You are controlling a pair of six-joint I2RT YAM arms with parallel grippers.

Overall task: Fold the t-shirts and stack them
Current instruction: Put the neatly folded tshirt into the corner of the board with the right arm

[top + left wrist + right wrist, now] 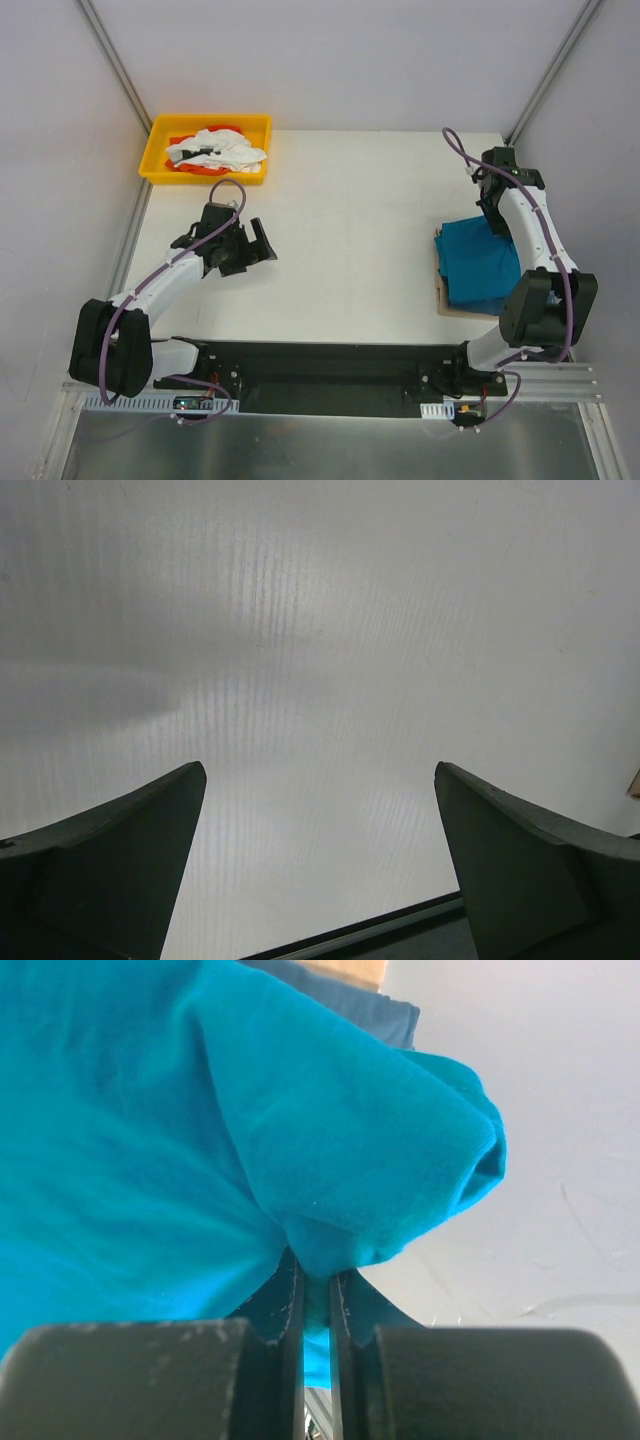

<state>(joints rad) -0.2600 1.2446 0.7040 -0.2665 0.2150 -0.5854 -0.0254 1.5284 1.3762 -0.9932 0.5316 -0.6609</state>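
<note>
**Top external view.** The cardboard sheet (446,298) lies at the right side of the table (350,230). The teal-blue t-shirts (478,265) rest on the cardboard sheet as a loosely folded pile that covers most of it. The right tool (491,205) sits at the far end of the cardboard sheet, over the pile's far edge. The left tool (256,248) is well apart from the cardboard sheet, to its left. A yellow bin (155,152) of white and orange cloths (215,150) stands far left of the cardboard sheet, at the table's far corner.

**Left wrist view.** The left tool's jaws stand wide and empty, with only bare table between them.

**Right wrist view.** The right tool's jaws are nearly closed, pinching a bunched fold of one t-shirt (200,1130). A corner of the cardboard sheet shows just beyond the cloth.

**Handling.** The cloth is judged light, limp and not fragile. It sags and bunches wherever it is unsupported. Take hold at a hem or corner, pinching through all the layers. A single pinch lets the rest of the cloth trail, so gripping two corners of one edge should keep the fold flat.
</note>
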